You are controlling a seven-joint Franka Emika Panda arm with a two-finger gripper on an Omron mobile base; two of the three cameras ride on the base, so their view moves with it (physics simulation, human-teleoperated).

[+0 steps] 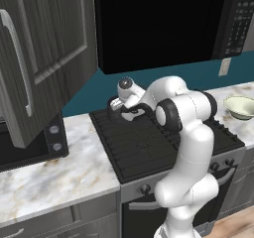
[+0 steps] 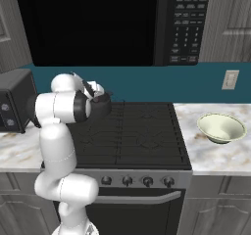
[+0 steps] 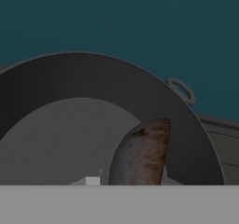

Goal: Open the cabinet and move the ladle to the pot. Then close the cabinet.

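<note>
Ladle (image 3: 142, 155), rusty-brown, is seen just ahead of the fingers, inside pot (image 3: 93, 125) on stove (image 1: 149, 143). Finger gap can't be told. Cabinet (image 1: 44, 48) door is left open. No legible writing.

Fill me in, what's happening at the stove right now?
The arm is reaching over the stove, with its pincer at the pot on the back left burner. In the hand view a brown, rusty-looking ladle sits inside the pot, so the transfer looks done or nearly so. Whether the pincer has let go is unclear. The cabinet door hangs open at upper left, not yet closed. A pale bowl sits on the counter to the right.
</note>
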